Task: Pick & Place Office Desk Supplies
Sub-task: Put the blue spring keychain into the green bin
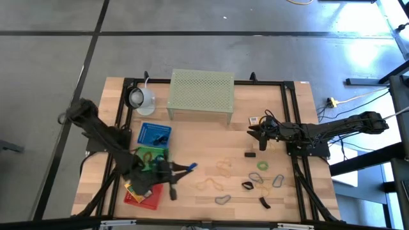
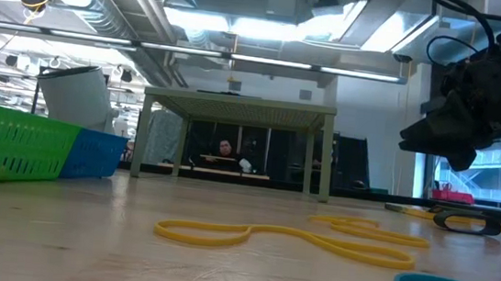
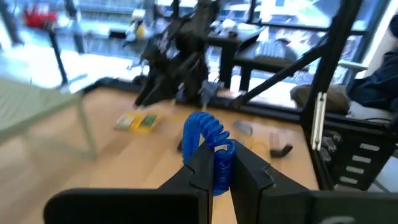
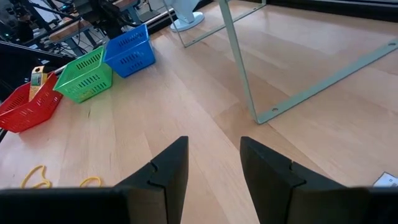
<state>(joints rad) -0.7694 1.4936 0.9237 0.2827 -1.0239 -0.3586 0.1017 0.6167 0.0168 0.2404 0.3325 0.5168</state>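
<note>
Left tool point(image 1: 190, 167) is positioned over the front-left area of the table point(image 1: 211, 137), just right of the green basket point(image 1: 152, 156) and above the red basket point(image 1: 142, 193). Its fingers point(image 3: 200, 167) are closed on a blue coiled loop point(image 3: 206, 138), which protrudes forward from between them and is held clear of the table surface.

Right tool point(image 1: 251, 132) is positioned near the right leg of the pale green mesh stand point(image 1: 200, 91), above the table. Its fingers point(image 4: 168, 168) stand apart with bare wood visible between them; nothing is held.

Remaining supplies relative to the tools:
- Two small yellow boxes point(image 3: 136, 122) lie on the table beyond the left tool, near the right arm.
- Yellow loops point(image 2: 287, 236) lie on the table centre, between the two tools; a further yellow loop point(image 1: 212, 185) lies closer to the front edge.
- A green loop point(image 1: 263, 166), a grey loop point(image 1: 222, 199) and a blue loop point(image 1: 278, 181) lie front-right, nearer the right tool than the left.
- Black clips point(image 1: 250, 154) lie in the same front-right group, just in front of the right tool.

The blue basket point(image 1: 154, 135) stands behind the green basket. The white lamp-like object point(image 1: 141, 99) stands at the rear left
</note>
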